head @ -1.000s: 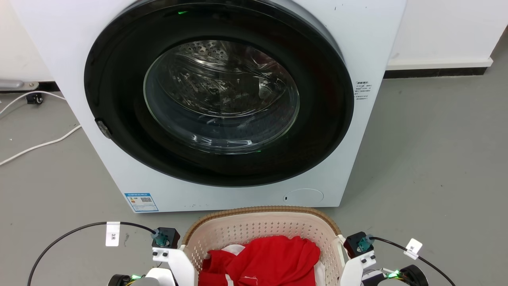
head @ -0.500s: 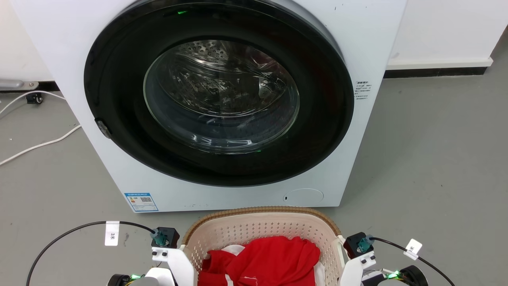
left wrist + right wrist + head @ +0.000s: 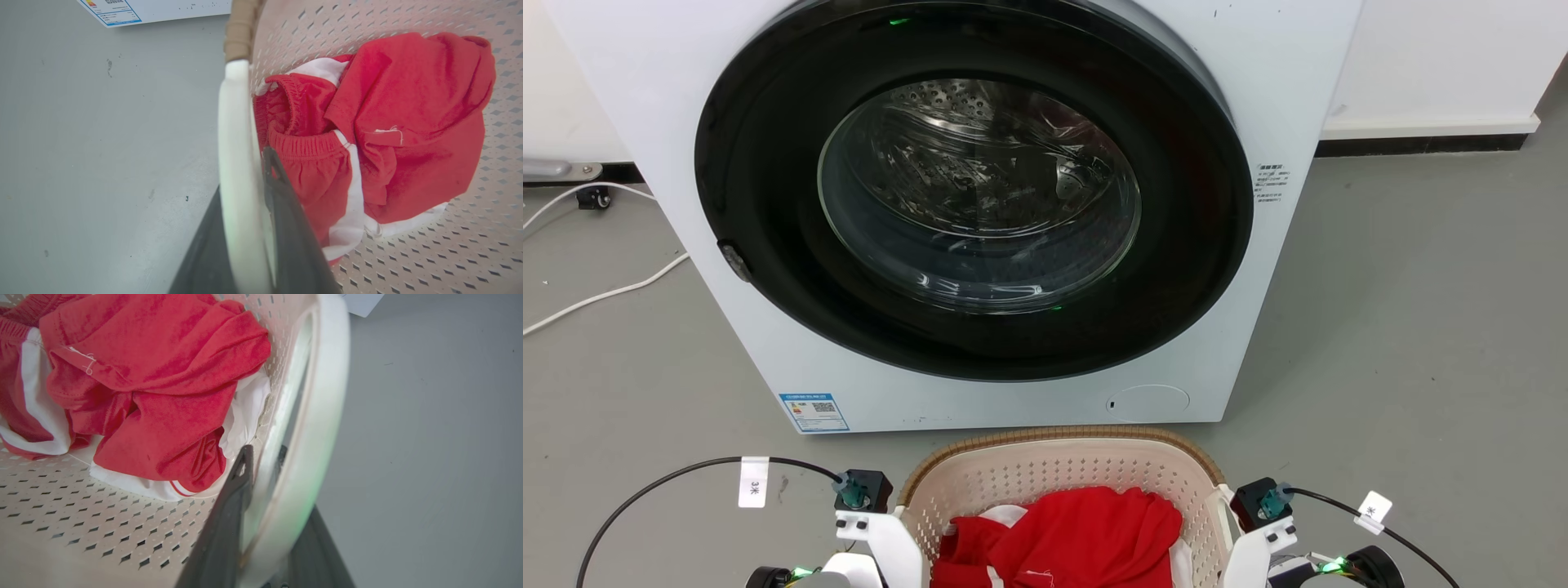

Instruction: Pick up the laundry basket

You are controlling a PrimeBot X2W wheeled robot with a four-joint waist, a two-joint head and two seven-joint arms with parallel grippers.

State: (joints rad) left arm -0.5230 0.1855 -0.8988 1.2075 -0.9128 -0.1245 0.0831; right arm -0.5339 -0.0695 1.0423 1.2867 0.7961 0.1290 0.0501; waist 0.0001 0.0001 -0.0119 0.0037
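Left gripper [image 3: 243, 171]: narrow, clamped across the white left handle [image 3: 233, 122] of the laundry basket [image 3: 470, 253]; one dark finger [image 3: 286, 212] inside the basket wall, the other outside, over the floor.
Right gripper [image 3: 263, 453]: narrow as well, pinching the right handle [image 3: 327, 396]; inner finger [image 3: 229, 514] against the perforated wall, outer one on the floor side.
Handles: smooth glossy white plastic, thin curved bands standing off the basket sides.
Basket: bottom middle of the head view, between the two wrists, directly before the washing machine [image 3: 1282, 82]; cream plastic, rounded-rectangular, pierced by rows of small diamond holes; brown woven-look rim [image 3: 1062, 433]; resting on the floor or lifted, cannot tell.
Contents: red garments [image 3: 1078, 531], soft and crumpled, with white stripes and a gathered elastic waistband; heaped on the basket bottom.
Room at the sides: bare grey floor [image 3: 1421, 327], smooth and faintly scuffed, open left and right of the basket; black cables [image 3: 670, 478] with white tags looping off each wrist.
Room ahead: just a narrow strip of floor between far rim and machine front.
Machine: white, flat-fronted; round black door [image 3: 760, 204] shut, domed glass [image 3: 980, 196] over a perforated steel drum; blue label [image 3: 813, 412] at the lower left corner.
Farthest: white cable [image 3: 605, 296] on the floor at left, dark skirting [image 3: 1421, 147] under a white wall at right.
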